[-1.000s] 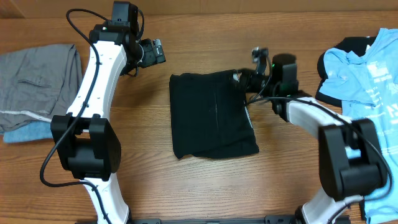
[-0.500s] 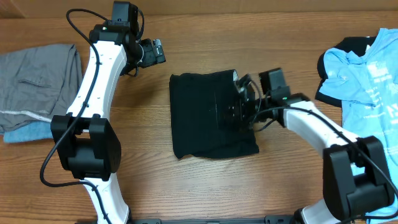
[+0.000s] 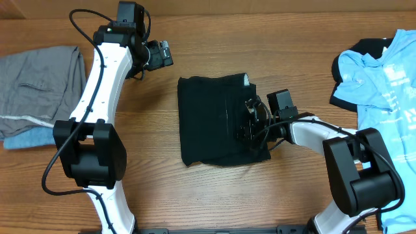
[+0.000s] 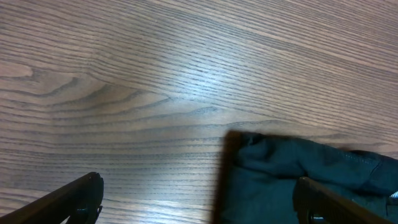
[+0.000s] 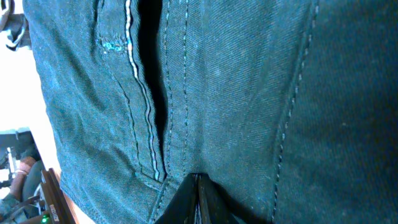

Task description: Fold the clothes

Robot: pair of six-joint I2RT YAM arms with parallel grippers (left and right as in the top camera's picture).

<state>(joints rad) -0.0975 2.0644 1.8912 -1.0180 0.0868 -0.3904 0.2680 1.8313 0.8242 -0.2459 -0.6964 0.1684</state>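
Right hand [image 3: 252,122]: fingers together, tips pressed on black shorts [image 3: 211,123] near their right edge, mid desk [image 3: 195,195]; can't tell if cloth's pinched. Prob. smoothing step. Left hand [image 3: 164,54] wide apart, hovering just beyond shorts' far-left corner. Next you'll need a clean edge grip, w/ left hand helping, to fold.

Bare surface [image 3: 195,195] runs open across the lower middle of the overhead frame and between the left arm [image 3: 97,97] and the black shorts [image 3: 208,123] at centre. The right end effector [image 3: 250,127], pinched together, presses on the shorts' right edge and blocks that side. A grey pile [image 3: 36,84] fills the left edge, a light blue T-shirt [image 3: 383,71] the right edge, and the left end effector [image 3: 164,53], spread wide, occupies the upper-left gap.
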